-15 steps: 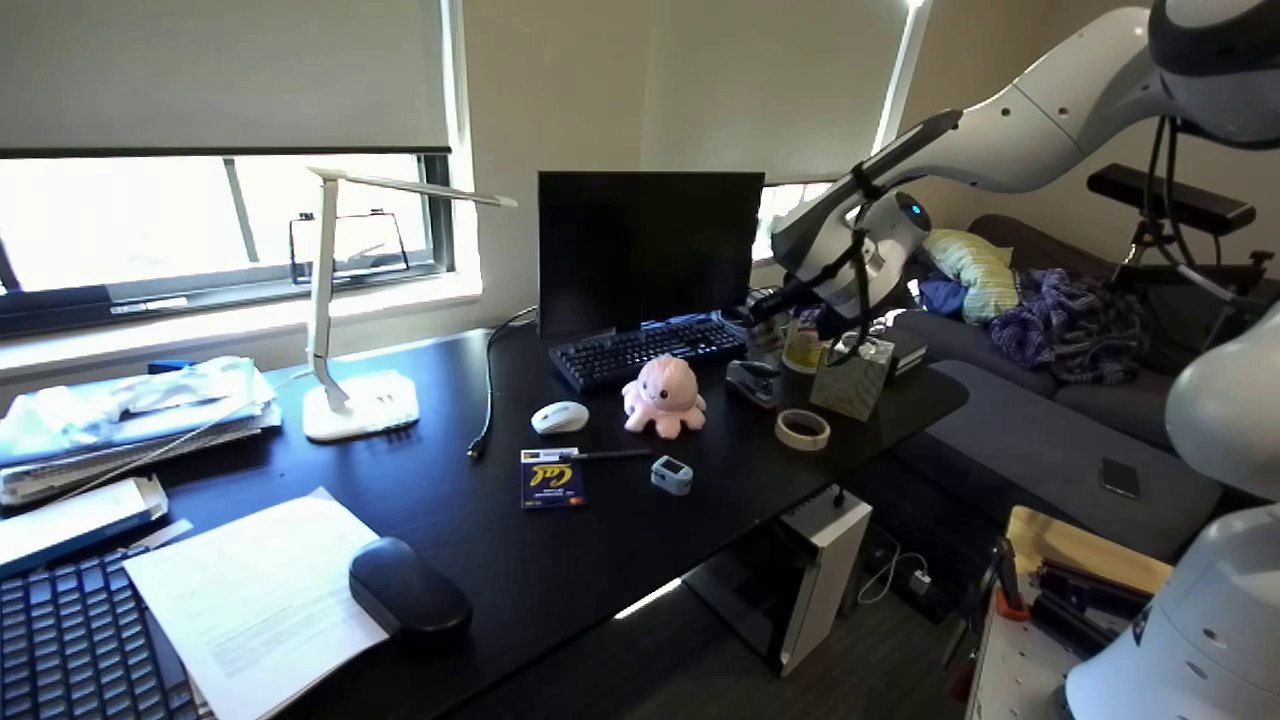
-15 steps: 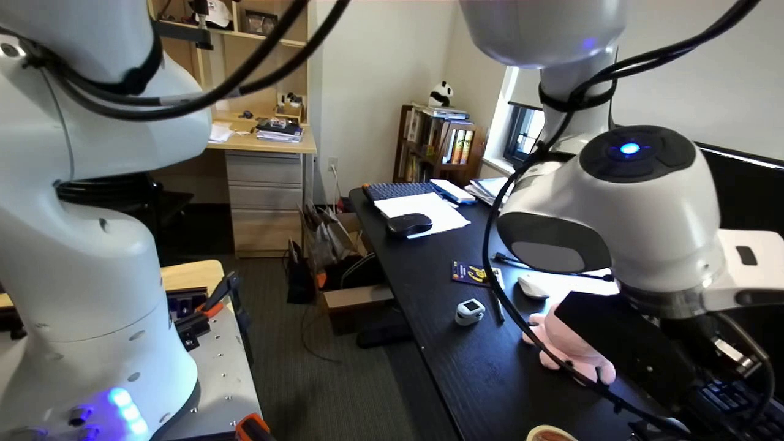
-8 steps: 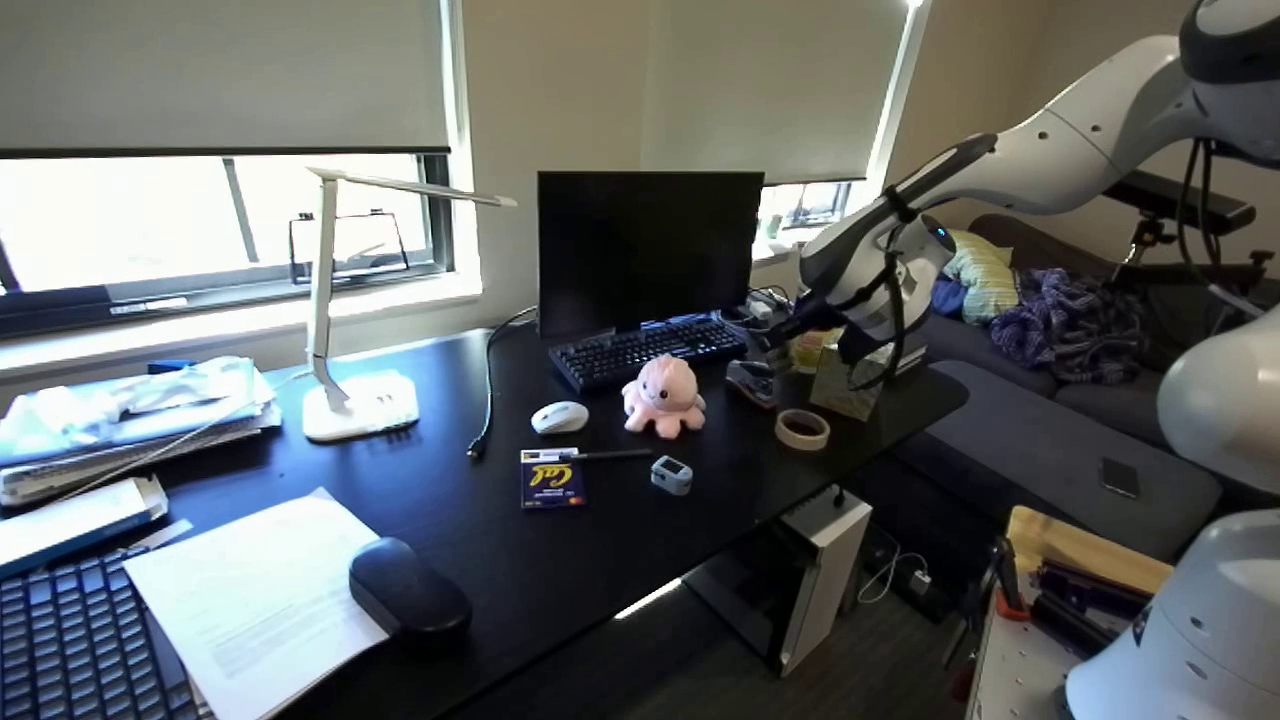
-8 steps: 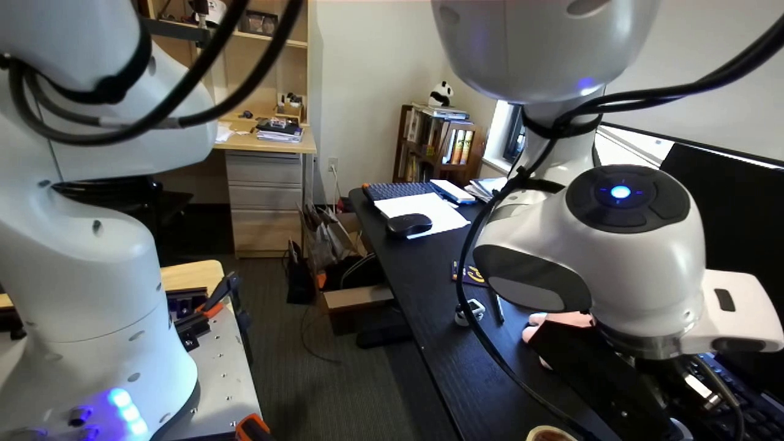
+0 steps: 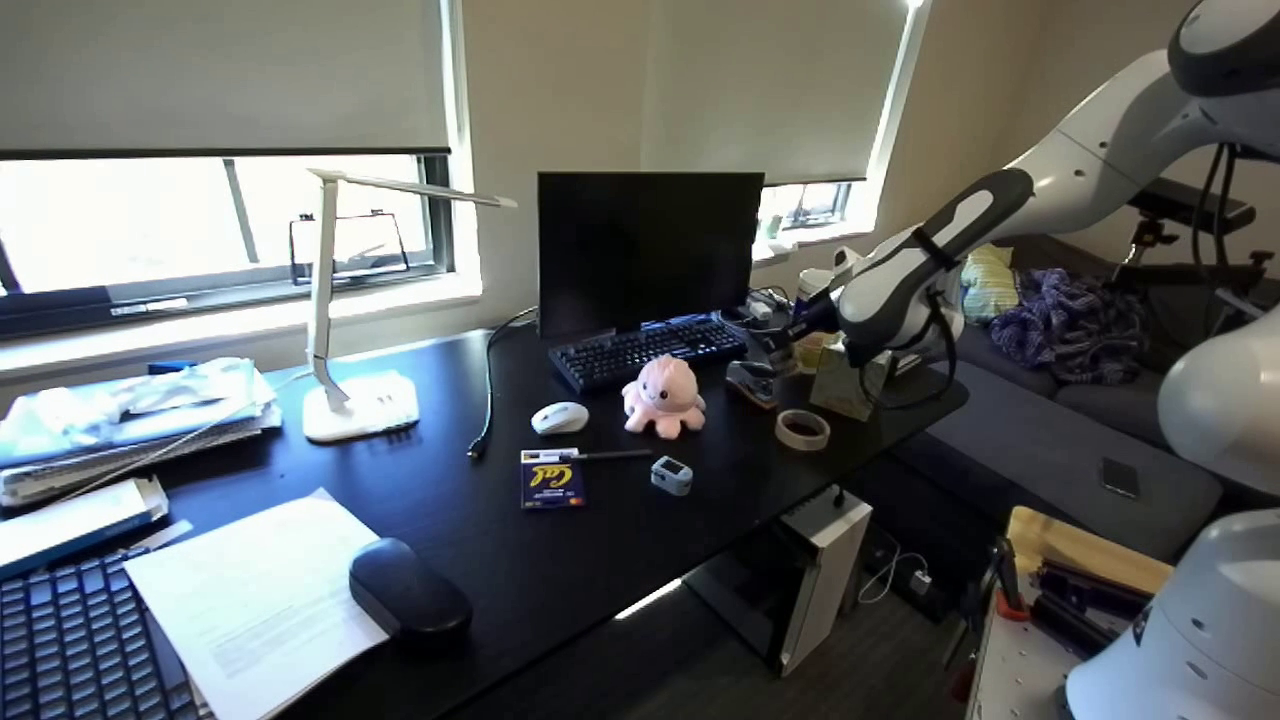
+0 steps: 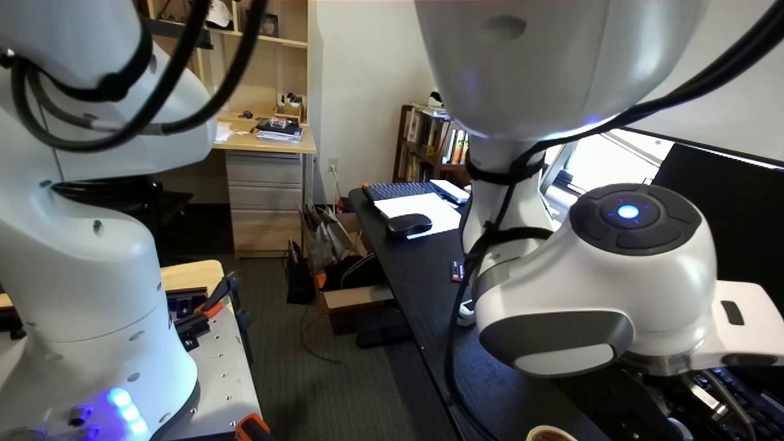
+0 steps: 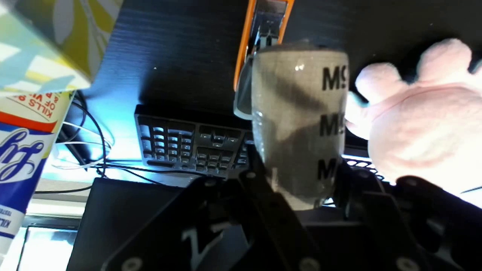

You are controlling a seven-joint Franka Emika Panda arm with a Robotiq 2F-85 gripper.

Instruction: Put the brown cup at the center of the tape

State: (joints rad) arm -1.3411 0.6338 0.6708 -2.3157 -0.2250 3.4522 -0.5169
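Pincer (image 7: 303,188), wrist view: clamped on cup (image 7: 299,109); glossy side could let it slip. In an exterior view: cup near stapler (image 5: 755,382), not yet at tape (image 5: 802,443); low swing might clip box (image 5: 842,388). In an exterior view: arm (image 6: 594,275) crowds, tape cropped; centre easily misjudged.

In the wrist view the brown cup (image 7: 299,120) hides part of the stapler (image 7: 263,34), the left edge cuts the disinfectant canister (image 7: 28,162) and the right edge the pink octopus plush (image 7: 429,128), while in an exterior view the bottom edge crops the beige tape roll (image 6: 551,433).
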